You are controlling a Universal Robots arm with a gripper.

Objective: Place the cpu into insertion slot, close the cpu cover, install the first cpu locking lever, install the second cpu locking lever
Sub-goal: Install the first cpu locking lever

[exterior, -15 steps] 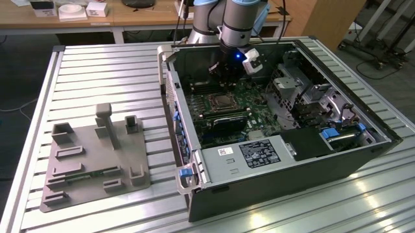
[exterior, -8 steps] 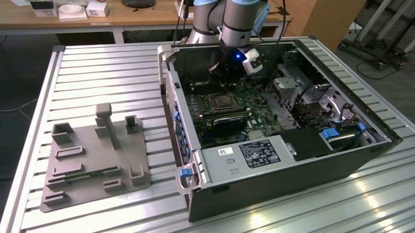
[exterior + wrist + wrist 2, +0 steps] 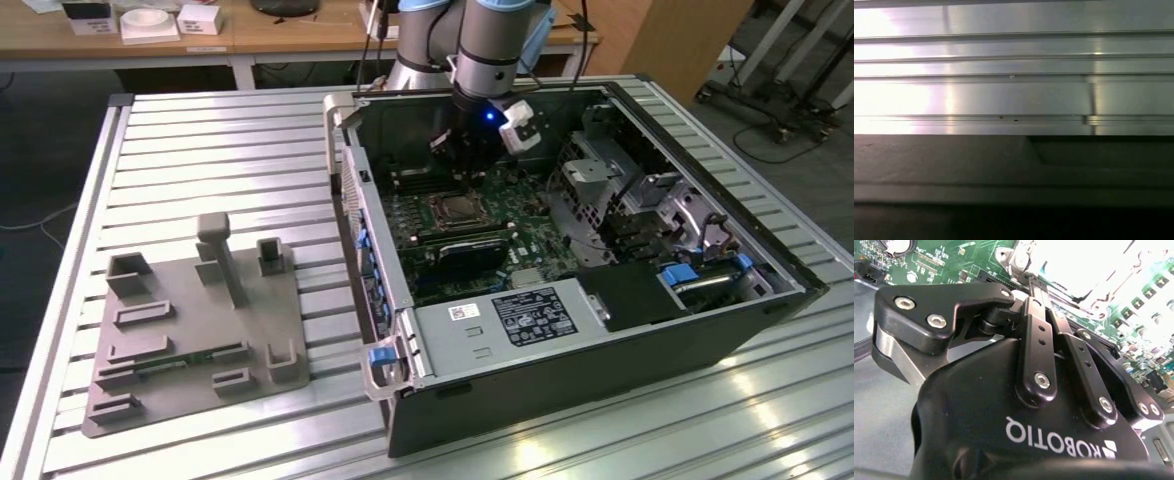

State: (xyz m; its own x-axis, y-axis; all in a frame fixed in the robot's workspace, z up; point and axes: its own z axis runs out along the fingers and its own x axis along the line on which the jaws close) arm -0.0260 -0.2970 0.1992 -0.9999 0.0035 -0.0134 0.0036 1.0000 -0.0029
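Observation:
In the exterior view my gripper [image 3: 463,172] hangs inside the open computer case, just above the far edge of the insertion slot [image 3: 461,210] on the green board. A grey square, apparently the cpu [image 3: 462,209], lies in the slot, with the silvery cpu cover [image 3: 442,213] framing it. I cannot tell whether the cover lies fully flat or where the locking levers stand. In the second wrist view the black fingers [image 3: 1036,335] run together to a closed tip [image 3: 1032,279] at the edge of the glaring bright slot [image 3: 1079,275]. Nothing shows between them.
The black case [image 3: 561,400] lies open on a slatted metal table [image 3: 1014,75]. A grey box with a white label [image 3: 521,318] sits at the near end, and a drive cage [image 3: 601,170] stands to the exterior view's right. Long memory slots [image 3: 461,240] lie beside the socket. A grey fixture plate [image 3: 194,320] rests left of the case.

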